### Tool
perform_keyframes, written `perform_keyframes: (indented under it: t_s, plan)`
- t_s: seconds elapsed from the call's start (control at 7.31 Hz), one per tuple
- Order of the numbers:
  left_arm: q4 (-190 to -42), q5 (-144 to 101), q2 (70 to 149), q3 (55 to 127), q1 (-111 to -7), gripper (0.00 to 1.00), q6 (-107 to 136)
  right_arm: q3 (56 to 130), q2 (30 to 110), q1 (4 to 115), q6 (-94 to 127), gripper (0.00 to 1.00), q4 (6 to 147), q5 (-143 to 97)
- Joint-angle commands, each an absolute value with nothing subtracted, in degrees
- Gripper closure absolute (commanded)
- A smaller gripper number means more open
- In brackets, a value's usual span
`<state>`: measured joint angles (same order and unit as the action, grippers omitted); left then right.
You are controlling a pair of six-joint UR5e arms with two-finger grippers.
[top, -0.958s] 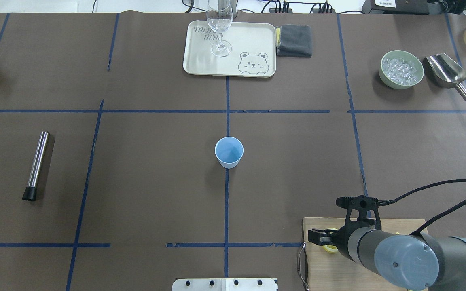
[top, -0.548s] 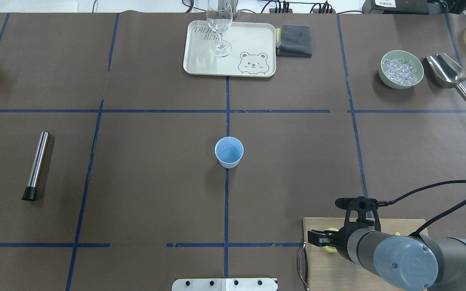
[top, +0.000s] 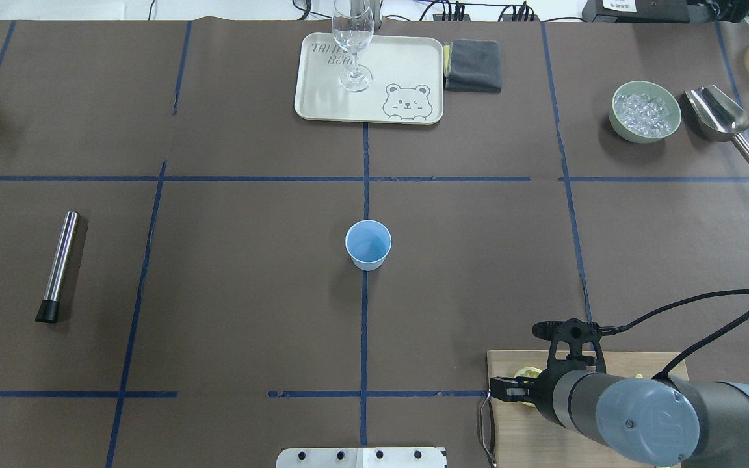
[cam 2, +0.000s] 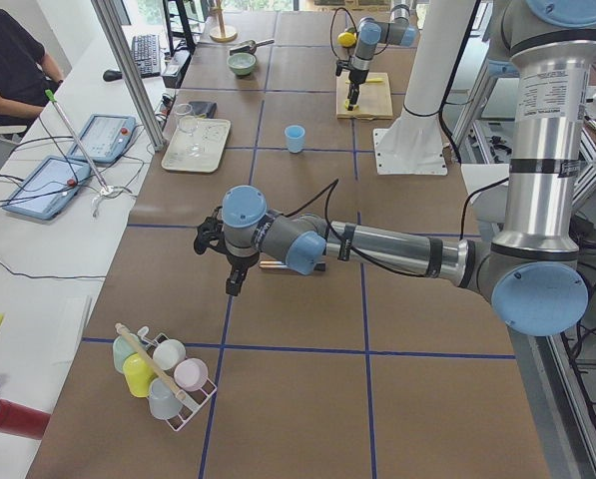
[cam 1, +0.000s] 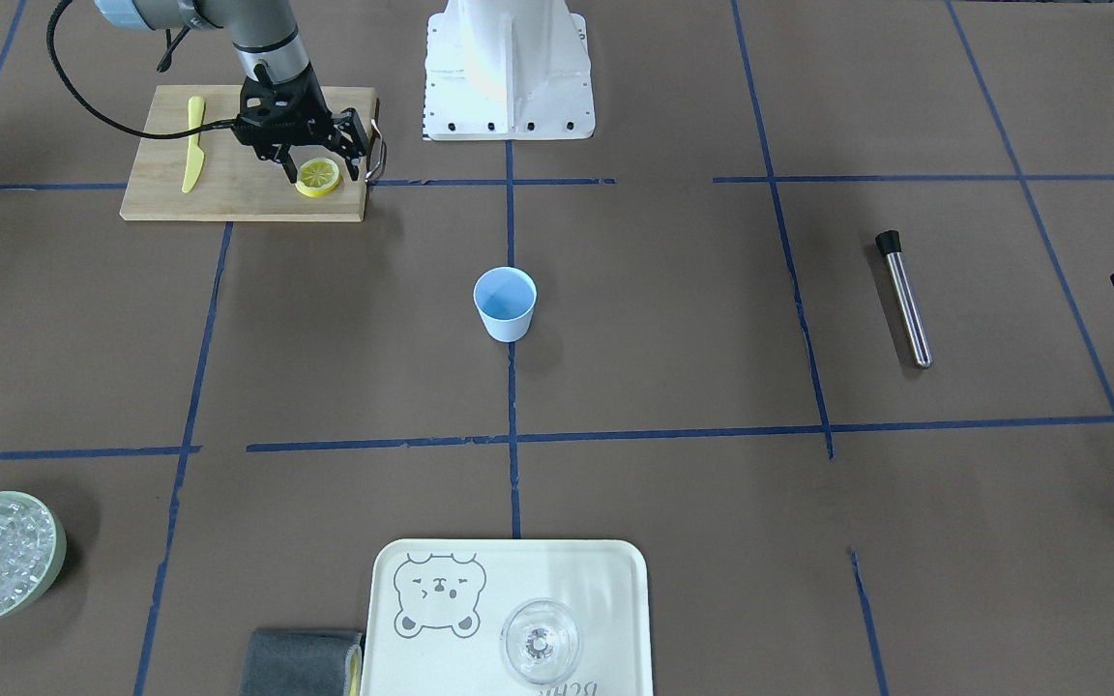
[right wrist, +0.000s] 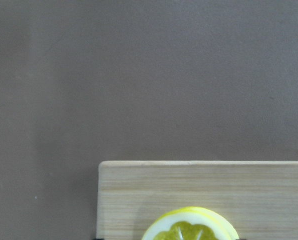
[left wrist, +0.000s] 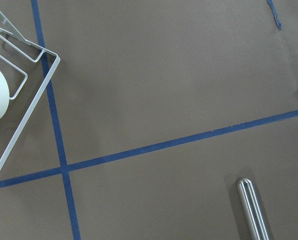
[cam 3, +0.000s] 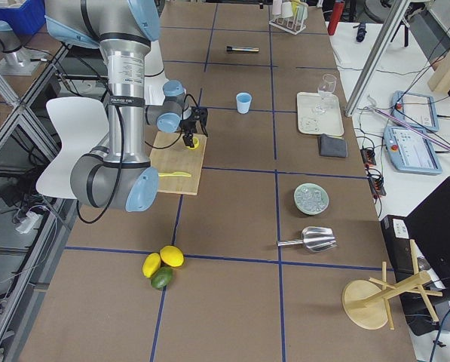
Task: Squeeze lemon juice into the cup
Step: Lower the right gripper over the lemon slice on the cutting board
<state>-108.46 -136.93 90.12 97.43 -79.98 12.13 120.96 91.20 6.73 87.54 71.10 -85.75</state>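
Right end effector hangs open astride the lemon, which lies flat on the wooden cutting board, well apart from the cup; light, soft and probably slippery, it seems best pinched across its rind.

Your table wears brown paper crossed by blue tape lines, stretching away on every side of the right gripper. Across the table from that gripper you have a white desk with two tablets and a keyboard; behind the gripper stands the robot's white body.
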Motion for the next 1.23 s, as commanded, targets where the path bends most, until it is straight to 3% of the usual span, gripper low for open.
perform_keyframes:
  t_s: [0.0, 0.68, 1.1]
  plan:
    - [-108.46, -136.93, 90.09, 97.47, -79.98, 0.00, 12.13, 121.02, 91.23, 6.94, 87.54, 0.09, 71.10, -86.13]
    - [-108.46, -136.93, 90.09, 97.73, -79.98, 0.00, 12.13, 121.03, 91.85, 7.12, 87.54, 0.10, 71.19, -86.04]
    - [-108.46, -137.02, 90.09, 98.09, -79.98, 0.00, 12.13, 121.11, 91.93, 7.12, 87.54, 0.34, 71.37, -85.87]
